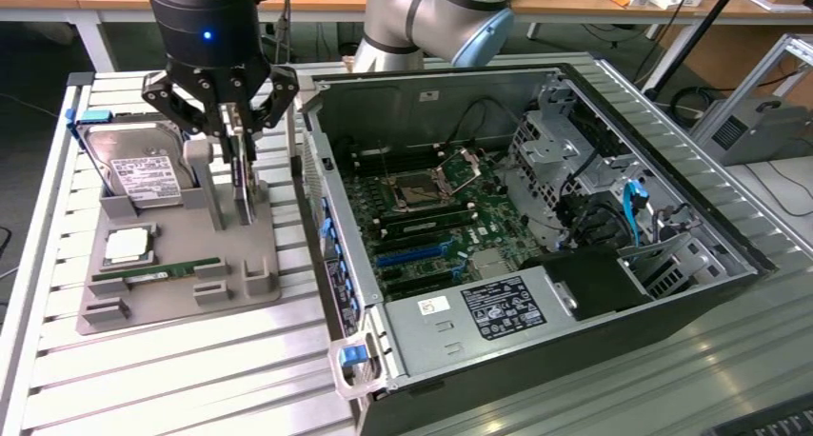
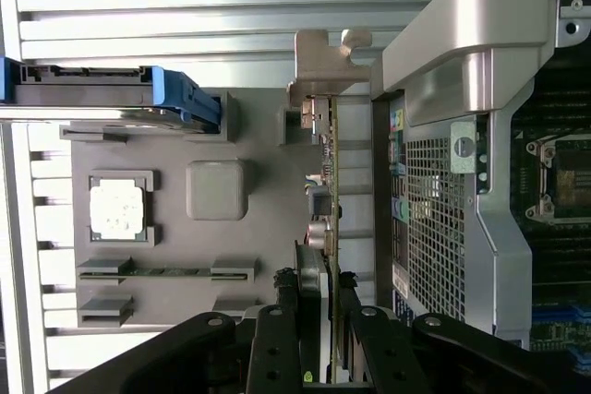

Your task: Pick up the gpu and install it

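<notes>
The claw [image 1: 234, 160] is clenched on the gpu [image 1: 244, 200], which hangs on edge above the gray holder [image 1: 178, 265] beside the open computer case [image 1: 420, 98]: gripped, it seems, and lifted out, but not yet installed.

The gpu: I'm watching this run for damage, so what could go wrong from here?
1. The gpu hangs upright above the gray holder slot, with the gripper at its top edge; it could tilt in the grip.
2. The computer case wall rises close beside it, so the card might clip that edge while moving across.
</notes>
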